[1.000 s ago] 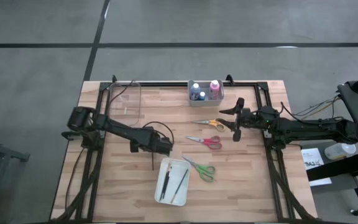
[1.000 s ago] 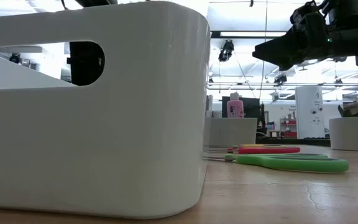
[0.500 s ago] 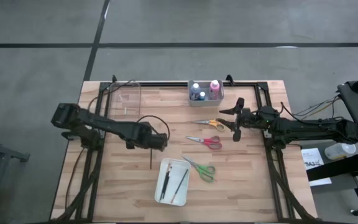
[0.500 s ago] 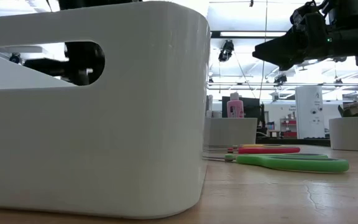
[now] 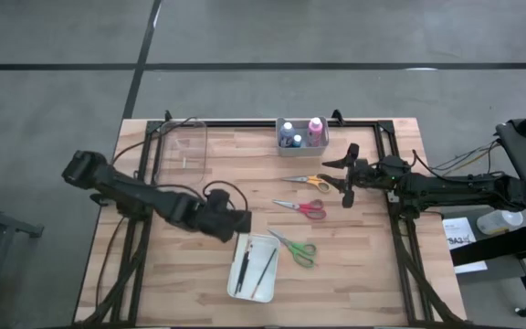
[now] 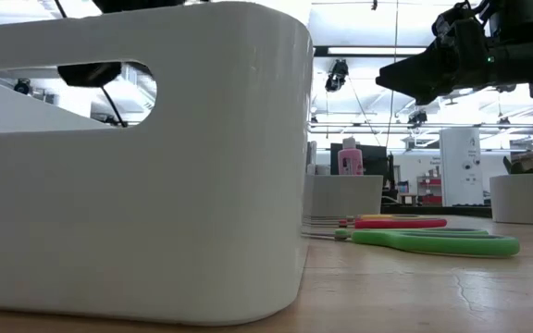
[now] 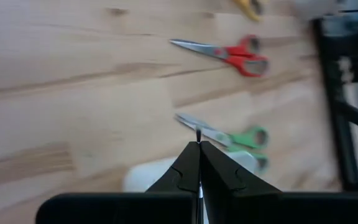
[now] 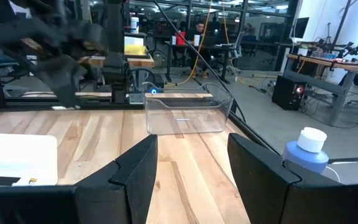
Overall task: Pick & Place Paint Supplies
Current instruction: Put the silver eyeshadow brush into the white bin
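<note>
My left gripper (image 5: 241,222) hangs over the table's middle left, just beyond the far end of the white tray (image 5: 268,285), shut on a thin dark brush (image 7: 199,133). Two more brushes (image 5: 254,268) lie in the tray. Orange scissors (image 5: 307,182), red scissors (image 5: 302,208) and green scissors (image 5: 295,248) lie flat on the wood. Capped bottles, one pink (image 5: 315,127) and one blue (image 5: 287,129), stand in a grey bin at the far edge. My right gripper (image 5: 347,175) waits open, level, beside the orange scissors. My left gripper pinches the brush between its two shut fingers (image 7: 188,163). Only a short dark end (image 7: 199,132) pokes out past the fingertips in the wrist view; more of it shows below the gripper in the low view. The fingers slant downward toward the table's right side. No part of the brush shows lying on the table.
An empty clear bin (image 5: 184,146) stands at the far left. The tray's white wall (image 6: 137,157) fills the low view, with the green scissors (image 6: 433,243) and red scissors (image 6: 401,223) beyond it. A black frame (image 5: 386,137) rims the table's far and side edges.
My left gripper has risen, tipped to point less steeply down, and come slightly toward the tray, staying shut. The brush, which showed as a thin line reaching toward the near edge below the gripper, has gone up with it and now shows below it in the low view.
</note>
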Motion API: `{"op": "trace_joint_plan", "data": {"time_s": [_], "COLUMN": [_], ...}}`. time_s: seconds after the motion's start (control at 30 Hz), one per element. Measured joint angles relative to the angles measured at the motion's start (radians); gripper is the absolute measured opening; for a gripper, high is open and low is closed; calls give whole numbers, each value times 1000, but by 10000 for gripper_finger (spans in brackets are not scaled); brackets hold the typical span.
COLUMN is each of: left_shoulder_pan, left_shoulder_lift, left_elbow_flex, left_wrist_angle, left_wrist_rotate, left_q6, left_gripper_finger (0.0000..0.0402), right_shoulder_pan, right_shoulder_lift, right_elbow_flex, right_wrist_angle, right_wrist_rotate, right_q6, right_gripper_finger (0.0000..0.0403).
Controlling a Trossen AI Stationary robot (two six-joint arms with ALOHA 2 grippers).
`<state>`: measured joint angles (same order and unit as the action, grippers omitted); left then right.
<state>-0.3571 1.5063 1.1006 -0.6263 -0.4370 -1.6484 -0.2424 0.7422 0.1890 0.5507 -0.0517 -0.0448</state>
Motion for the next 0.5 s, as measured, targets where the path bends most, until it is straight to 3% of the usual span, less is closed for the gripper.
{"op": "trace_joint_plan", "data": {"time_s": [0.27, 0.5], "left_shoulder_pan": [-136, -185], "left_shoulder_lift": [48, 144], "left_elbow_flex": [1, 1], "left_wrist_angle": [146, 305], "left_wrist_rotate": [-168, -184], "left_q6": [3, 61], "left_gripper_finger": [9, 9], "right_shoulder_pan": [0, 0], "right_shoulder_lift": [0, 0], "right_elbow_flex": [0, 0], "right_wrist_angle": [0, 0], "right_wrist_rotate": [0, 0], "right_q6": [0, 0], "right_gripper_finger": [193, 193]}}
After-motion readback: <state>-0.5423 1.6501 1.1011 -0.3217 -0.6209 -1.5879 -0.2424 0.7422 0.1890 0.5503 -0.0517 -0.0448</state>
